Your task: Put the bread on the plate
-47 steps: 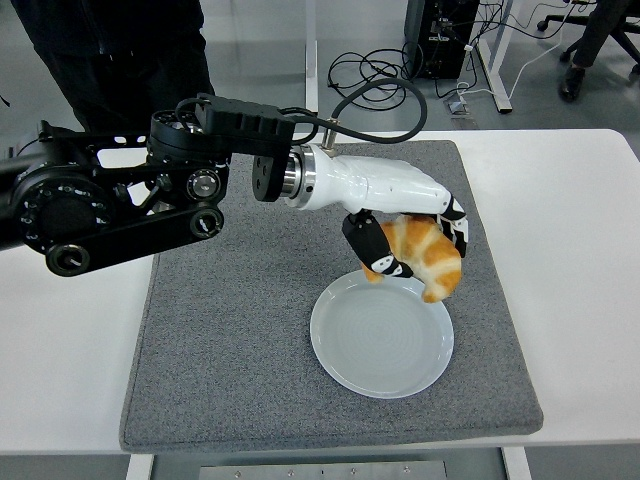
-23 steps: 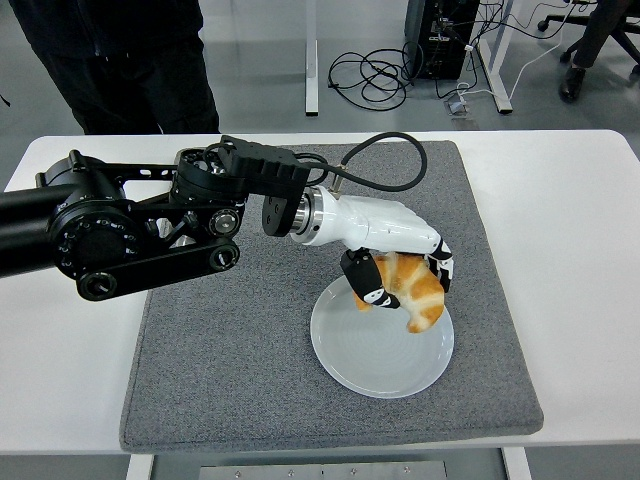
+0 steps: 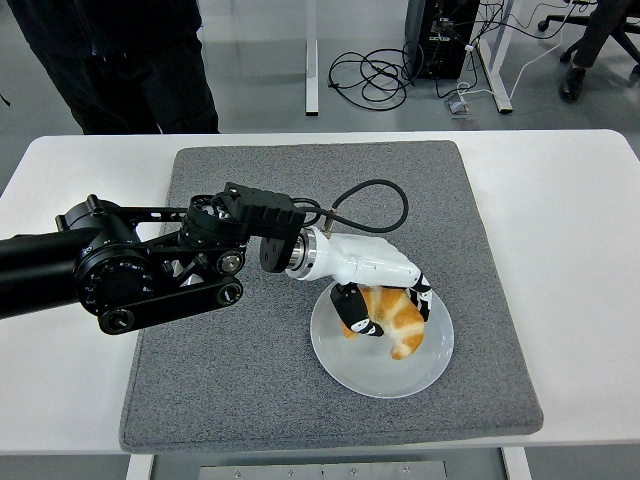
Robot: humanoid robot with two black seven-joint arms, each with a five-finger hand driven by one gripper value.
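Observation:
My left hand [image 3: 385, 308], white with black fingers, is curled around a golden-brown croissant [image 3: 393, 322]. It holds the bread low over the white plate [image 3: 370, 372], inside the plate's rim; I cannot tell whether the bread touches the plate. The plate sits on the grey mat [image 3: 230, 370], right of its middle and near the front. The black left arm [image 3: 150, 270] reaches in from the left edge. The right arm is out of view.
The grey mat covers the middle of the white table [image 3: 570, 250]. A person in dark clothes [image 3: 120, 60] stands behind the table's far left. Cables [image 3: 375, 75] and desk legs lie on the floor beyond.
My left hand has come down and toward the near edge with the bread, from above the plate's far rim to low over the plate. The arm has lowered with it.

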